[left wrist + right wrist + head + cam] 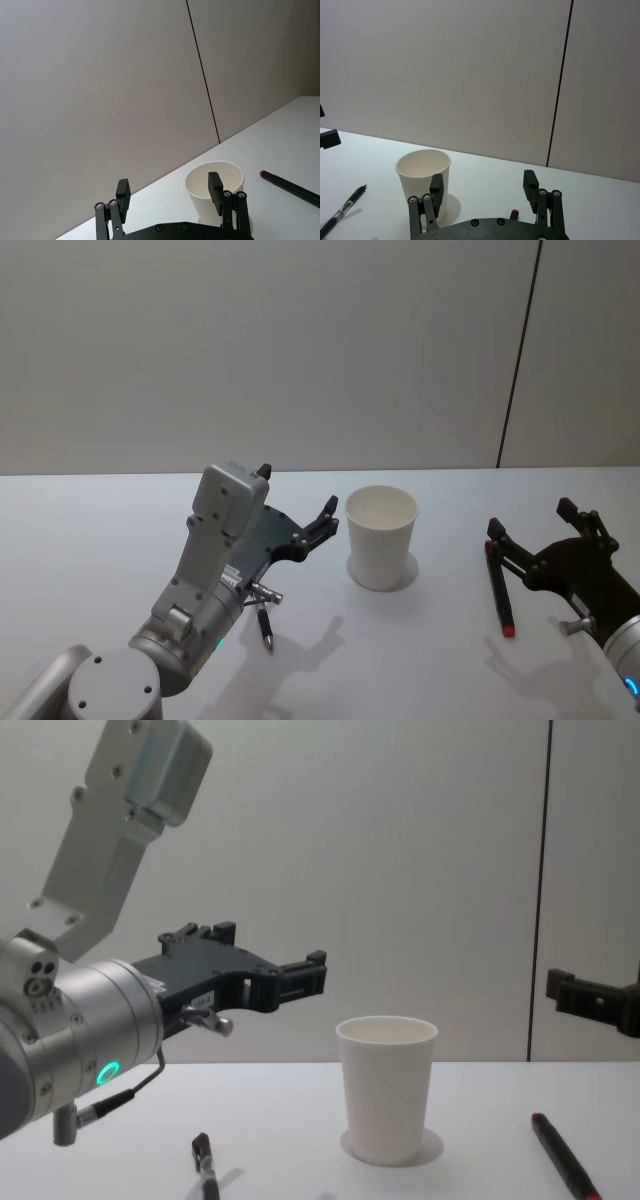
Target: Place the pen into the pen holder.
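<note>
1. the plain white tapered paper cup (381, 537), your pen holder, stands upright near the middle of the white bench (100, 540), and nothing shows inside it.
2. two pens lie flat on the bench, both apart from the cup: a black pen with a red end (499, 590) to its right and a black pen with a clear section (265, 625) to its left, beside the left arm.
3. your left tool (296, 490) hangs raised just left of the cup's rim, jaws spread wide, holding nothing.
4. your right tool (530, 520) hovers above the far end of the red-ended pen, jaws likewise spread and empty.
5. i judge you are at the reach-and-pick step, with no pen grasped yet.
6. the next move calls for lowering one tool onto its nearer pen, setting the jaws across the barrel, then closing. the right tool looks better lined up.
7. after that you need the pen tipped upright over the cup's mouth. the cup looks light, so a knock at the rim could topple it.
</note>
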Motion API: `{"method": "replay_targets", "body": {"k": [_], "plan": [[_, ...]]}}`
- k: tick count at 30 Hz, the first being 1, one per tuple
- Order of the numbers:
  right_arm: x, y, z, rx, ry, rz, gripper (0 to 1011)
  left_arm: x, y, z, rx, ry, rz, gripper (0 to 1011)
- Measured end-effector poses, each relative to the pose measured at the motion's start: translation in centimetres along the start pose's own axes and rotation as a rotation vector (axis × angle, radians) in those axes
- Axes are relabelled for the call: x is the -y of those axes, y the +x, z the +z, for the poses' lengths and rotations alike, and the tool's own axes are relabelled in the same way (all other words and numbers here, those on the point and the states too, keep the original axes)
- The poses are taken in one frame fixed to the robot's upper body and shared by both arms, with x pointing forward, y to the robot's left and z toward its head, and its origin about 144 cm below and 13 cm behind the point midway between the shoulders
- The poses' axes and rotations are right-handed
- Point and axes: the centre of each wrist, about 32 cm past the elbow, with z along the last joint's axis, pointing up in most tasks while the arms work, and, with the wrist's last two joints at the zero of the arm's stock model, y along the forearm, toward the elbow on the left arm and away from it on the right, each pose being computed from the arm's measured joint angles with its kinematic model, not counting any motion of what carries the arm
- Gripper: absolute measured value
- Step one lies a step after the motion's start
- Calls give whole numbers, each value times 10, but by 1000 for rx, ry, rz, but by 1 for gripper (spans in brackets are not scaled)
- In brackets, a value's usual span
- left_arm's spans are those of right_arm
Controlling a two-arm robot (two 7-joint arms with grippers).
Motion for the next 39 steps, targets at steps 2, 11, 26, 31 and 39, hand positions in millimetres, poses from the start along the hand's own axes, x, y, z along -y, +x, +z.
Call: {"method": "replay_targets", "body": {"k": [2,11,26,31,39], "plan": [[0,0,0,0,0,0,1001,0,0,0,0,0,0,1003],[0,0,0,0,0,0,1001,0,0,0,0,0,0,1002],[0,0,0,0,0,0,1001,0,0,0,0,0,0,1003],[-1,-1,0,-1,-3,-2,1002,0,0,0,0,0,0,1002],[-6,-6,4,-7,-30,-11,1002,0,0,0,0,0,0,1002]]}}
